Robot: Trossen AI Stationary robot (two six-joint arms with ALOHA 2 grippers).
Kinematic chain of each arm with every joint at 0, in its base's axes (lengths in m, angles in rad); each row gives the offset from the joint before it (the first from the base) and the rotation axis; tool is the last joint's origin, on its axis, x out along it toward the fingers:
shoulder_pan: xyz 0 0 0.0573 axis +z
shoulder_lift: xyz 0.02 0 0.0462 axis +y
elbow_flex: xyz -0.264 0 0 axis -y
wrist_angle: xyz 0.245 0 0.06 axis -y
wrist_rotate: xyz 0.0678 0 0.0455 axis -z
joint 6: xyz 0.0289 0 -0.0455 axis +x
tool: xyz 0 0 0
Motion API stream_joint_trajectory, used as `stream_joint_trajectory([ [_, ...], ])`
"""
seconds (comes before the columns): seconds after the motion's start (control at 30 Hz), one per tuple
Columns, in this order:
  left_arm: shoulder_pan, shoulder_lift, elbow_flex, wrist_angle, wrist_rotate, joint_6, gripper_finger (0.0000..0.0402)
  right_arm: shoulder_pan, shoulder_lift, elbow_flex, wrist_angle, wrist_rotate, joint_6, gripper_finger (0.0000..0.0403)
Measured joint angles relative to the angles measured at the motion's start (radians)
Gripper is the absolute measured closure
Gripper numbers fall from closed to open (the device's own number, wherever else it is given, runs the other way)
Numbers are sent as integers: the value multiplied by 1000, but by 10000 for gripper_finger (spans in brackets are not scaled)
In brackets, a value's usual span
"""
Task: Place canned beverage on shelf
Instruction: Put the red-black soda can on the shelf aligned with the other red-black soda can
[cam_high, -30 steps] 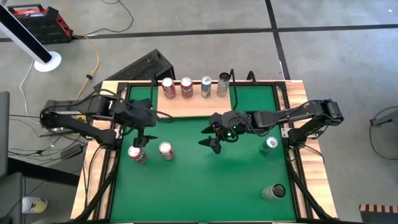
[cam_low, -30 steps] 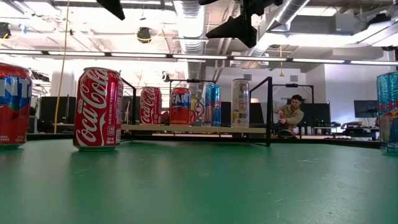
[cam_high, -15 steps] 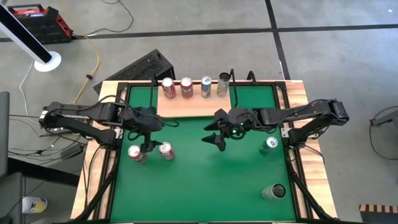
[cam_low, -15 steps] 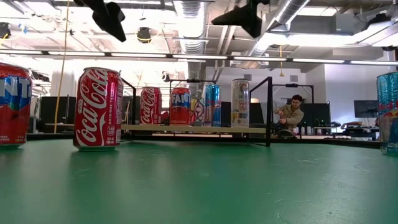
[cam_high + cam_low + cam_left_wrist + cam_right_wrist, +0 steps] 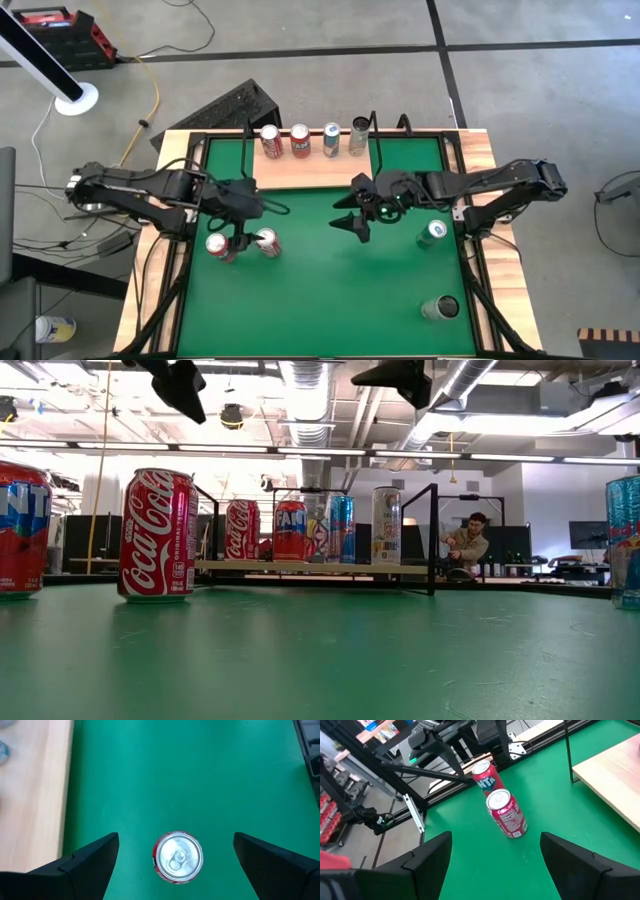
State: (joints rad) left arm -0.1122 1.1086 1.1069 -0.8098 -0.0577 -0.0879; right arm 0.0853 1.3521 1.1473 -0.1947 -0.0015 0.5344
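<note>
A red Coca-Cola can (image 5: 267, 242) stands upright on the green table, with a red Fanta can (image 5: 218, 246) to its left. Both show in the low view, the Coca-Cola can (image 5: 155, 535) and the Fanta can (image 5: 20, 530). My left gripper (image 5: 241, 230) is open and hovers above the Coca-Cola can (image 5: 177, 858), one finger on each side of it in the left wrist view and well clear of its top. My right gripper (image 5: 352, 218) is open and empty above mid-table. The pale-wood shelf (image 5: 310, 170) at the far side bears several upright cans.
A blue-and-silver can (image 5: 432, 233) stands near the right edge and a dark can (image 5: 440, 308) at the near right. Black wire frames (image 5: 433, 540) stand at the shelf's ends. A person (image 5: 468, 545) sits in the room beyond the table.
My left gripper has gone toward the table's right and near edges and a little down, and now stands over the Coca-Cola can. My right gripper has gone up and toward the table's right edge. No can has moved.
</note>
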Motion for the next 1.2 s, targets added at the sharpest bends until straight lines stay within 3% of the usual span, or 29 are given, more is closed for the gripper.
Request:
stream_joint_trajectory([
  [0.23,-76,-12,0,2,-111,-8,25,11,0,0,-10,3,-15,77],
  [0.43,-86,-12,-8,57,-133,-7,25,10,0,0,-10,4,-30,77],
  [0.67,-87,-98,-206,267,-88,-89,25,9,1,0,-10,4,-38,77],
  [0.93,-80,-155,-353,339,-100,-83,25,-21,1,0,-9,4,-38,77],
  [1.2,-80,-156,-423,467,-53,-98,25,-56,1,0,-6,3,-37,77],
])
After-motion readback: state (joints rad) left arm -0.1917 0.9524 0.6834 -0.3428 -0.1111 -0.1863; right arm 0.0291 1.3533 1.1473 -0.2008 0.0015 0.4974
